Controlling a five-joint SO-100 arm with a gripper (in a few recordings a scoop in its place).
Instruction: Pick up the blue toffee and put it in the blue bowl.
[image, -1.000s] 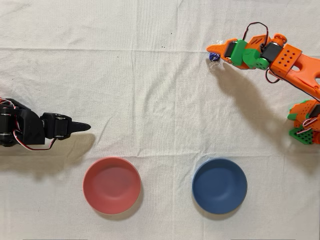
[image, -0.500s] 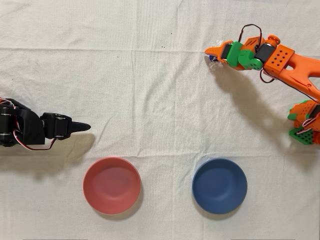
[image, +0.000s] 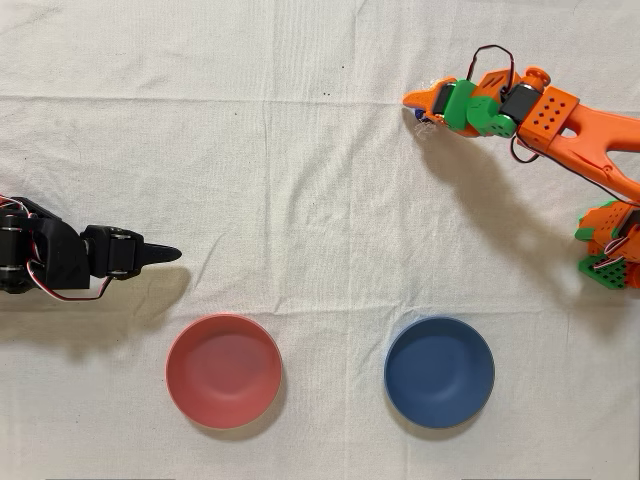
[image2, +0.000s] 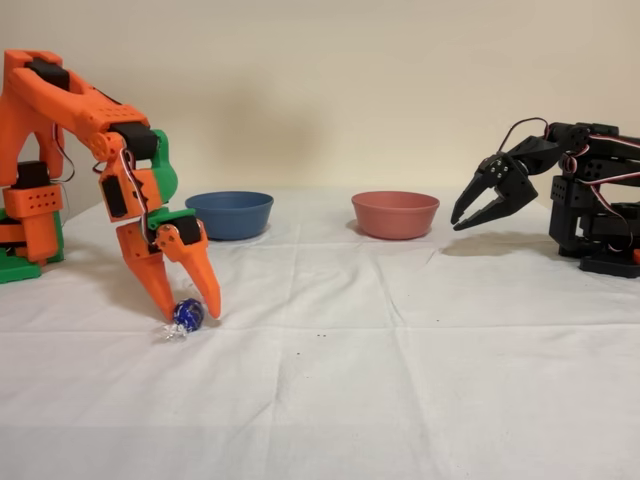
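The blue toffee (image2: 187, 314) lies on the white cloth near the front left of the fixed view, its clear wrapper end sticking out to the left. My orange gripper (image2: 190, 312) points down over it, open, with one finger on each side of the candy and the tips at cloth level. In the overhead view the gripper (image: 418, 108) is at the upper right and covers most of the toffee (image: 421, 118). The blue bowl (image: 439, 372) sits empty at the lower right of the overhead view, far from the gripper; in the fixed view the bowl (image2: 229, 214) stands behind the arm.
A pinkish-red bowl (image: 223, 370) sits empty to the left of the blue one in the overhead view. The idle black arm (image: 70, 260) rests at the left edge there. The orange arm's base (image: 605, 250) stands at the right edge.
The orange gripper has shifted slightly left in the overhead view and come down over the toffee, which now shows less. The bowls and the black arm have not moved.
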